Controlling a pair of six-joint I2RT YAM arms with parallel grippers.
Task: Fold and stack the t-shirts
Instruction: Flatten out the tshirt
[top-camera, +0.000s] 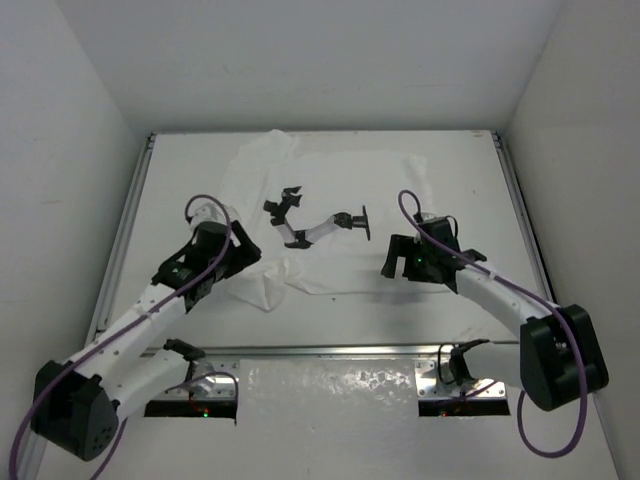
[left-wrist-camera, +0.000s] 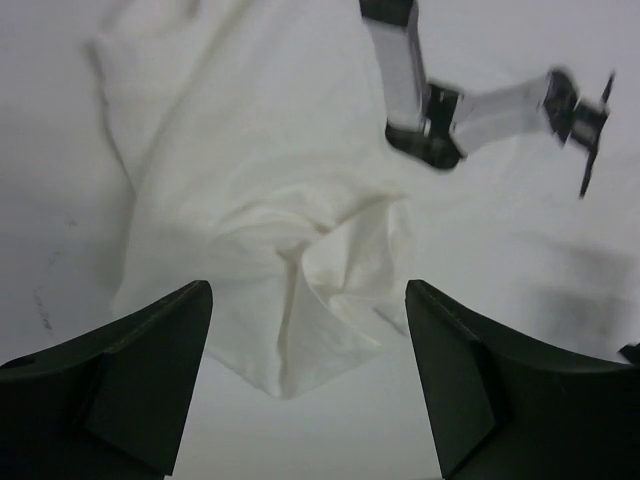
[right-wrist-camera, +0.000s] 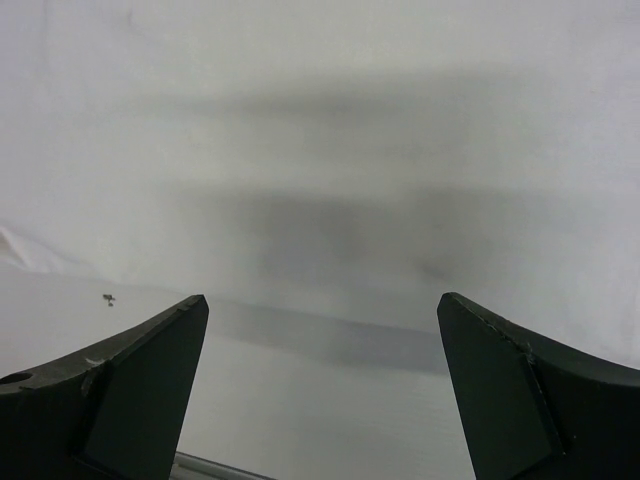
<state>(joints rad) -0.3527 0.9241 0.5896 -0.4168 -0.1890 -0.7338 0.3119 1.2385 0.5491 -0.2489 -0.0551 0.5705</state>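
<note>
The white t-shirt (top-camera: 335, 185) lies spread and wrinkled across the middle of the bench (top-camera: 185, 180), towards the far side, not folded. A small black-and-grey robot arm is printed on it, a claw-like end to the left and a flat disc end to the right.

My left tool (top-camera: 243, 262) hangs over the shirt's near-left corner. From the left wrist camera, its two dark fingers (left-wrist-camera: 150, 370) stand wide apart and released, gripping nothing. Below and between them the t-shirt (left-wrist-camera: 260, 200) shows a bunched flap with a loose fold pointing towards me, and the printed arm (left-wrist-camera: 470, 110) lies further off at the upper right.

My right tool (top-camera: 392, 262) hovers near the shirt's near-right edge, just right of the printed arm's disc end. In the right wrist camera, my right tool (right-wrist-camera: 322, 305) is released too, fingers (right-wrist-camera: 140, 390) spread with nothing between them. Beneath lies only pale shadowed surface, and I cannot tell whether that is cloth or bare bench
</note>
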